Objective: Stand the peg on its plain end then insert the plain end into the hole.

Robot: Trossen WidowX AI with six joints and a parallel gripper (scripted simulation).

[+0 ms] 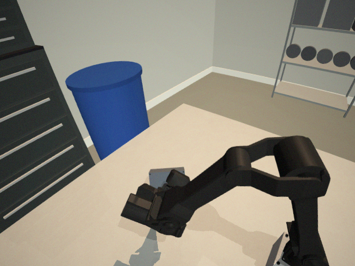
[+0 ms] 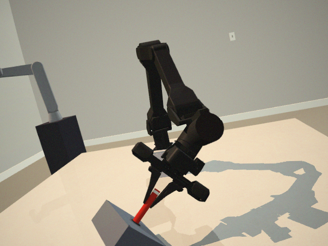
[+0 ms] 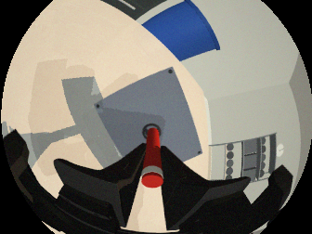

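The red peg (image 2: 141, 212) (image 3: 152, 158) slants down toward the sloped panel (image 2: 108, 219) (image 3: 135, 99) (image 1: 159, 176). Its plain end is at the mouth of the hole (image 3: 144, 131), whose dark rim shows around it; how deep it sits cannot be told. The white band (image 2: 156, 192) (image 3: 152, 170) is near the upper end, between the finger bases. My gripper (image 2: 147, 204) (image 3: 152, 149) is shut on the peg around its upper half, with the fingertips a little above the panel face. In the top view the peg and fingertips are hidden behind the arm.
The black arm (image 1: 206, 183) (image 2: 169, 71) reaches over the table (image 1: 183, 129) (image 2: 66, 190). A grey plate (image 1: 278, 250) stands by the arm's base. A blue bin (image 1: 111, 114) (image 3: 183, 30) and dark drawers (image 1: 31, 114) are beyond the table edge.
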